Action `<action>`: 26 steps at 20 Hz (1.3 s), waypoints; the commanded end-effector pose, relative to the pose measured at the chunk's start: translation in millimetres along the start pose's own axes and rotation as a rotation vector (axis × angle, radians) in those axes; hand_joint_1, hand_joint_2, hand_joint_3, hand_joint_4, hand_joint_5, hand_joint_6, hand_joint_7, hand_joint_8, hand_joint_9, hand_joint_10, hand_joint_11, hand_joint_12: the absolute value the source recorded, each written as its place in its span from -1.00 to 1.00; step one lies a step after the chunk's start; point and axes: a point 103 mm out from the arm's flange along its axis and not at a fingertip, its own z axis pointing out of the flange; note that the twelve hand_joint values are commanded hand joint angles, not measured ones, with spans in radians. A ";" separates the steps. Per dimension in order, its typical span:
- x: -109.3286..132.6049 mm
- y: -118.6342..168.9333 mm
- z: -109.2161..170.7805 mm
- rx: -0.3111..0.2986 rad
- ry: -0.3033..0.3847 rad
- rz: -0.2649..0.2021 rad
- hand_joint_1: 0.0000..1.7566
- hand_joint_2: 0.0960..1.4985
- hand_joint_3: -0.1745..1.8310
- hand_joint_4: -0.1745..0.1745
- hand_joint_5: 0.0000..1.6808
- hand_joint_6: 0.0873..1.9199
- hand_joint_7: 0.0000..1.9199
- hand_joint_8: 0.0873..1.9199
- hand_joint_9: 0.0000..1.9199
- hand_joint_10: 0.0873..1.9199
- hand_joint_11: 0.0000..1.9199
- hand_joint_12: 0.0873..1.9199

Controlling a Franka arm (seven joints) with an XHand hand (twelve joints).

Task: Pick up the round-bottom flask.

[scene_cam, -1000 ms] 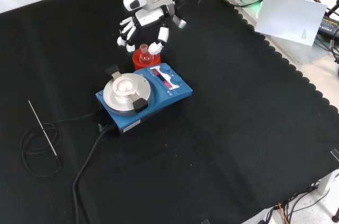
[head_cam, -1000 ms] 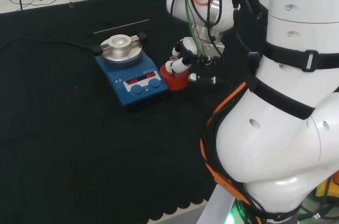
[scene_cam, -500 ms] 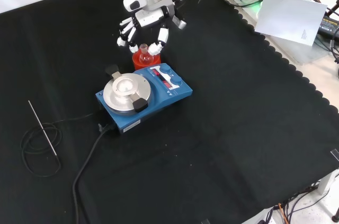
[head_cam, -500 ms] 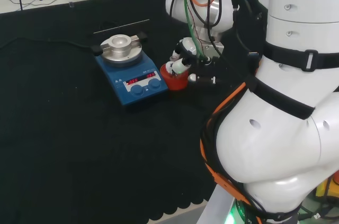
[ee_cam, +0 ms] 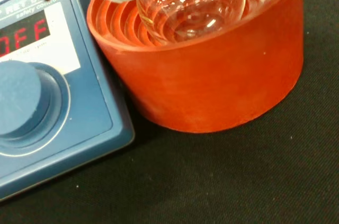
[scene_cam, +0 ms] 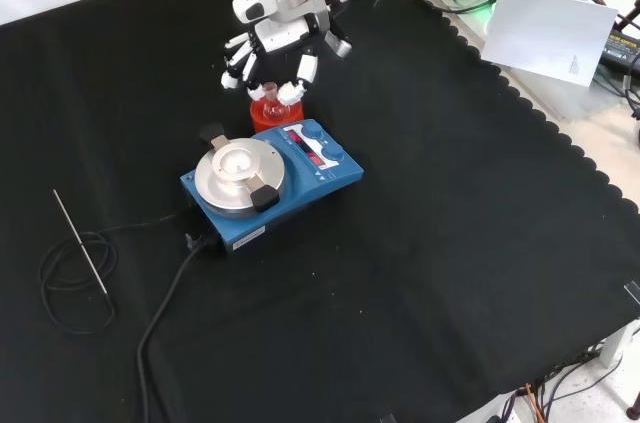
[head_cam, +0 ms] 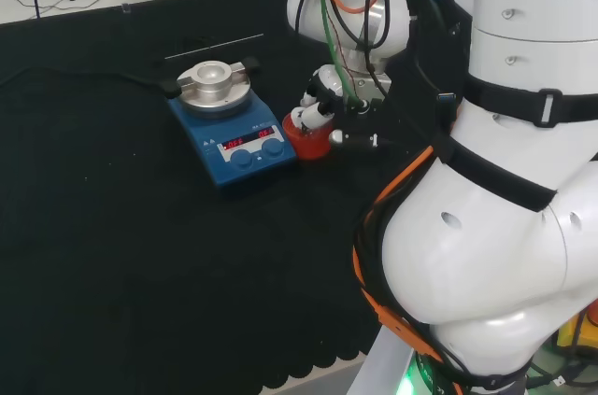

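Note:
The clear round-bottom flask [ee_cam: 190, 7] sits in a red ribbed stand [ee_cam: 212, 75], close against the blue hotplate. In the front view the flask [scene_cam: 268, 96] shows as a small glass neck over the stand [scene_cam: 266, 116]. The black and white hand [scene_cam: 272, 48] hangs right above it, with its fingertips [scene_cam: 292, 92] lowered on either side of the neck. The fingers are partly bent and still spread, and I cannot tell whether they touch the glass. In the head view the hand [head_cam: 322, 101] covers the flask above the stand [head_cam: 308, 141].
The blue hotplate stirrer [scene_cam: 272, 178] with a round metal top stands beside the stand, its cable [scene_cam: 165, 293] trailing toward the front. A thin rod and a coiled wire [scene_cam: 75, 258] lie at the front view's left. The arm's white links [head_cam: 486, 208] fill the head view's right.
The hand has stayed at about the same height and its fingertips have drawn closer around the neck. The flask and its stand have not moved.

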 end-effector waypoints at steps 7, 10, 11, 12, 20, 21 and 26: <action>1.2 0.2 -14.2 -0.072 -0.029 0.021 0.17 0.06 -0.26 1.00 0.18 0.12 -0.56 -0.50 -0.35 -0.49 -0.81 0.34; 1.5 0.8 -21.0 -0.070 -0.024 0.019 0.18 -0.03 -0.14 1.00 0.19 0.16 -0.55 -0.50 -0.33 -0.50 -0.78 0.34; 1.4 1.0 -24.2 -0.068 -0.024 0.020 0.18 -0.05 -0.12 1.00 0.20 0.16 -0.55 -0.50 -0.32 -0.50 -0.78 0.34; 1.9 1.3 -27.8 -0.064 -0.024 0.019 0.18 -0.06 -0.10 1.00 0.20 0.16 -0.54 -0.50 -0.32 -0.50 -0.77 0.34; 12.8 3.6 -62.9 -0.011 -0.044 0.020 0.20 -0.12 -0.04 1.00 0.23 0.15 -0.54 -0.50 -0.32 -0.50 -0.75 0.34; 15.0 3.2 -67.4 -0.012 -0.048 0.020 0.20 -0.12 -0.04 1.00 0.23 0.15 -0.54 -0.50 -0.32 -0.50 -0.75 0.34; 24.0 1.2 -85.2 0.016 -0.078 0.014 0.20 -0.14 -0.03 1.00 0.24 0.14 -0.55 -0.50 -0.32 -0.50 -0.74 0.34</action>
